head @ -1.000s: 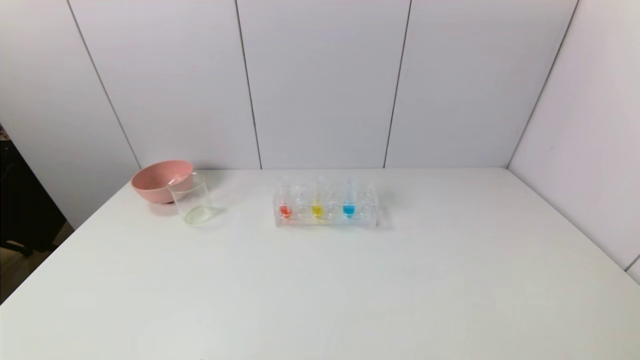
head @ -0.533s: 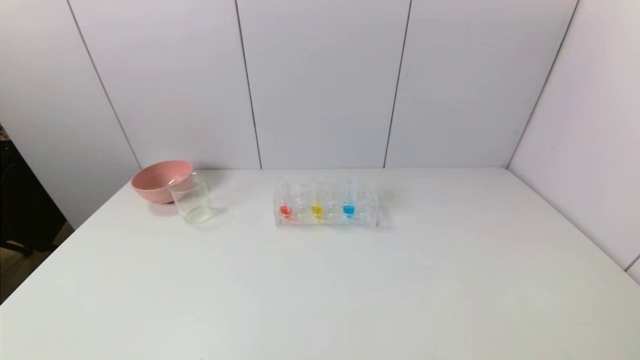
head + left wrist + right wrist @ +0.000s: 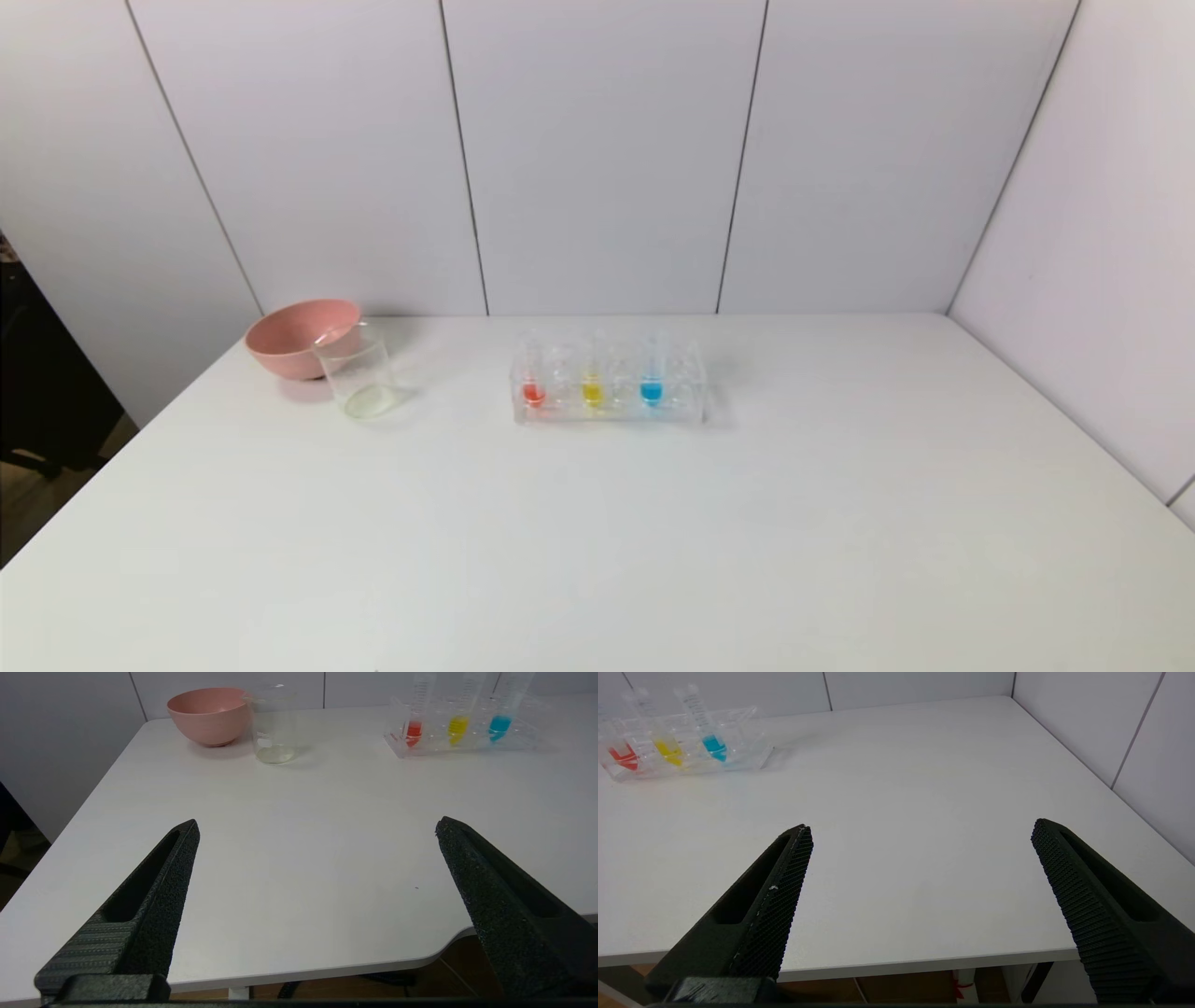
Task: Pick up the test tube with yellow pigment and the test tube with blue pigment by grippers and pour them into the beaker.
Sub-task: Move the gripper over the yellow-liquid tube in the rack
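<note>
Head view. Your white counter [image 3: 653, 523] fills the lower half of the frame, white wall panels behind it. Mid-frame, toward the back, sits the clear tube rack [image 3: 607, 385] with three tubes standing upright: the red-liquid tube [image 3: 533, 390] at its left end, the test tube with yellow pigment [image 3: 592, 388] in the middle, the test tube with blue pigment [image 3: 652, 387] right of that. At centre left, the beaker [image 3: 359, 373] stands upright on the counter, just in front of and overlapping the pink bowl [image 3: 301, 336]; whether they touch, you cannot tell. Neither arm shows in this view.

Left wrist view. Your left gripper [image 3: 317, 828] hangs over the near counter edge, its two black fingers [image 3: 154, 891] spread wide with only bare counter between them; it holds nothing. Upper centre of the frame: beaker and bowl side by side. Upper right: the rack, all three coloured tubes seated in it, well apart from the gripper.

Right wrist view. Your right gripper [image 3: 920, 828] likewise sits over the near counter edge, fingers [image 3: 1087, 896] wide apart and empty. The rack lies in the upper left of the frame, the blue tube nearest the frame's middle, then yellow, then red. The beaker is out of this frame.
</note>
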